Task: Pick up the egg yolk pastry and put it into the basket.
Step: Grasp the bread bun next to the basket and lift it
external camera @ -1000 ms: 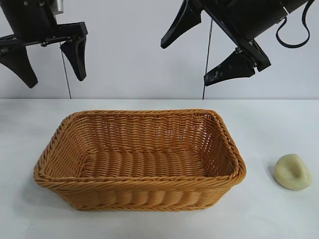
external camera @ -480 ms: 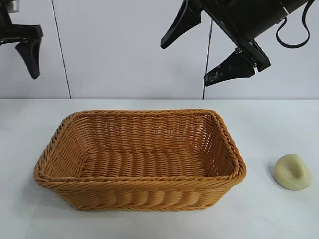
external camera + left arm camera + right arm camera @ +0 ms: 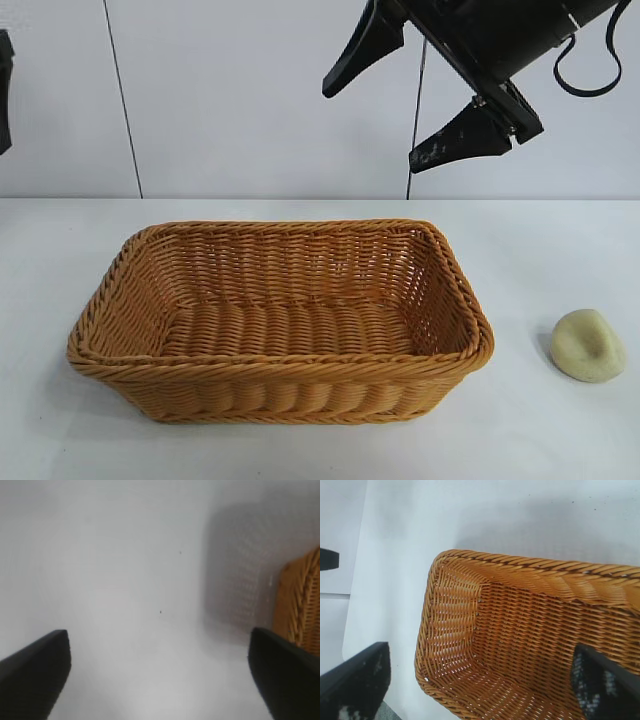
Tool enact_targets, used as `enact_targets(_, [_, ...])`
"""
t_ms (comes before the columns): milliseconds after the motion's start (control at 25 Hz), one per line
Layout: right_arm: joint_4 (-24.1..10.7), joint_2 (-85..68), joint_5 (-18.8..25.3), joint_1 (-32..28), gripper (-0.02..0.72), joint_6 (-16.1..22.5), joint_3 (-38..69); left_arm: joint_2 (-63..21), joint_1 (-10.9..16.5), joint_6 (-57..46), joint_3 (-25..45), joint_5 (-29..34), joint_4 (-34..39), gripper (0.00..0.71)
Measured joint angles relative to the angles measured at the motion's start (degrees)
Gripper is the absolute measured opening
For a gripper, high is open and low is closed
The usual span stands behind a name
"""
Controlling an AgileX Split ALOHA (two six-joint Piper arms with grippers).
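**Pastry on worktop, both grippers up and spread**

Ext. view: you've got the basket [image 3: 280, 320] sitting mid-worktop [image 3: 560, 250], long side toward the camera, nothing inside it. The egg yolk pastry [image 3: 587, 345] lies on the worktop to the right of the basket, near its right front corner but apart from it, not touching the rim. It's a pale rounded lump w/ a dent on top. Your right gripper [image 3: 420, 95] hangs high above the basket's far right part, fingers spread wide, holding nothing, well apart from the pastry. Your left arm is almost out of shot: only a dark sliver shows at the far left edge, high up.

Left wrist view: your left gripper [image 3: 160, 675] looks down on bare worktop; both dark fingers [image 3: 35, 675] sit at opposite edges of the pic, so it's spread wide w/ nothing between. A bit of basket rim [image 3: 300, 605] shows at one side, w/ a soft grey shadow beside it. Pastry isn't in this view.

Right wrist view: your right gripper [image 3: 480, 680] is over the basket [image 3: 520, 630], looking into its woven floor and one end wall. Fingers [image 3: 357, 680] are set far apart, one over the worktop outside the basket, the other over the interior. Nothing pinched. A dark tip [image 3: 327, 559] shows at the pic's edge, farther off; can't tell what it is.
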Motion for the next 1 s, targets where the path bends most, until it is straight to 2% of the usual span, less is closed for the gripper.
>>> enact_targets(400, [0.0, 0.0, 0.0, 0.0, 0.696, 0.01, 0.0, -27.38, 0.0, 0.18, 26.19, -0.09, 1.07, 0.692])
enact_targets(640, [0.0, 0.0, 0.0, 0.0, 0.696, 0.06, 0.0, -44.44, 0.0, 0.18, 44.25, -6.31, 1.13, 0.692])
enact_targets(840, [0.0, 0.0, 0.06, 0.0, 0.696, 0.06, 0.0, -58.13, 0.0, 0.44, 53.54, -8.34, 1.93, 0.692])
enact_targets(1000, [0.0, 0.0, 0.2, 0.0, 0.696, 0.06, 0.0, -67.65, 0.0, 0.74, 55.18, -8.05, 2.03, 0.692])
